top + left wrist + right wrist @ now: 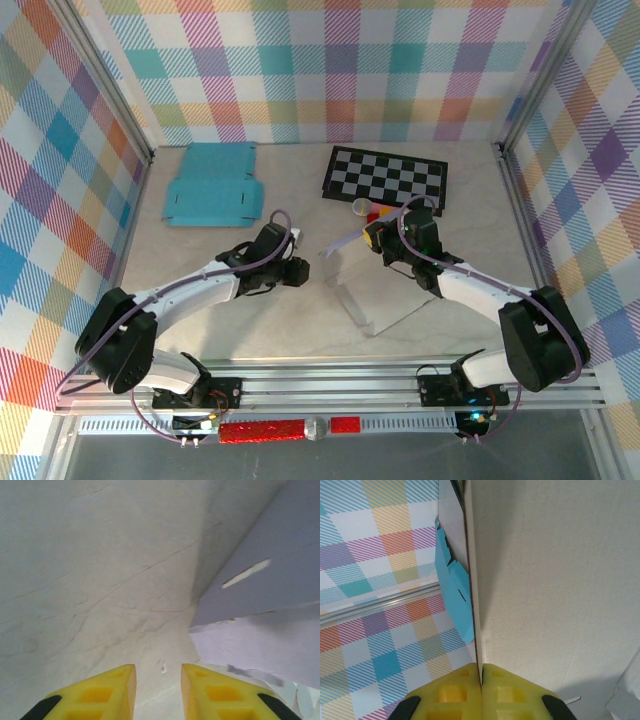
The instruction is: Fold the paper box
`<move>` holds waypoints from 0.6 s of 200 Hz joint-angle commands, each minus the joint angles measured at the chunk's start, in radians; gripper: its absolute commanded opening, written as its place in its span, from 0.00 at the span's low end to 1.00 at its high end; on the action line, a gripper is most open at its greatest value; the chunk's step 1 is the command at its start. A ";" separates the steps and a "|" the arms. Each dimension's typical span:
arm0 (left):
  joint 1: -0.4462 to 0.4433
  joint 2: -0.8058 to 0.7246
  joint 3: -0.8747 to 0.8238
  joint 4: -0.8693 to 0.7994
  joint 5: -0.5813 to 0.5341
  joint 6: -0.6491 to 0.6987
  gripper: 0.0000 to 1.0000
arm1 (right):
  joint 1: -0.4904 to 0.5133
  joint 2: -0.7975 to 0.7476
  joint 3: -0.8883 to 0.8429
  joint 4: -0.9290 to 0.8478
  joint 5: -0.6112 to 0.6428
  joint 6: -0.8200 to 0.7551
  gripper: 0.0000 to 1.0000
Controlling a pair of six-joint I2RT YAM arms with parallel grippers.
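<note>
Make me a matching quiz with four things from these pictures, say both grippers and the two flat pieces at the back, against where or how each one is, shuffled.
Things:
1. blue cardboard
2. checkerboard
3. left gripper
4. right gripper

Places or states:
A. open, holding nothing
B. lying flat at the far left
C. shut on the edge of the white paper box
D. lying flat at the far side, right of centre

Pairs: 1-B, 2-D, 3-A, 4-C
</note>
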 commanded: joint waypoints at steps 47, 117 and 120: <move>0.006 0.046 -0.028 0.275 0.160 0.194 0.34 | -0.007 -0.017 -0.002 0.016 -0.013 -0.012 0.00; -0.003 0.097 0.013 0.283 0.191 0.226 0.34 | -0.007 -0.003 0.010 0.018 -0.025 -0.003 0.00; -0.004 0.099 0.014 0.284 0.192 0.226 0.34 | -0.007 -0.002 0.012 0.017 -0.026 -0.001 0.00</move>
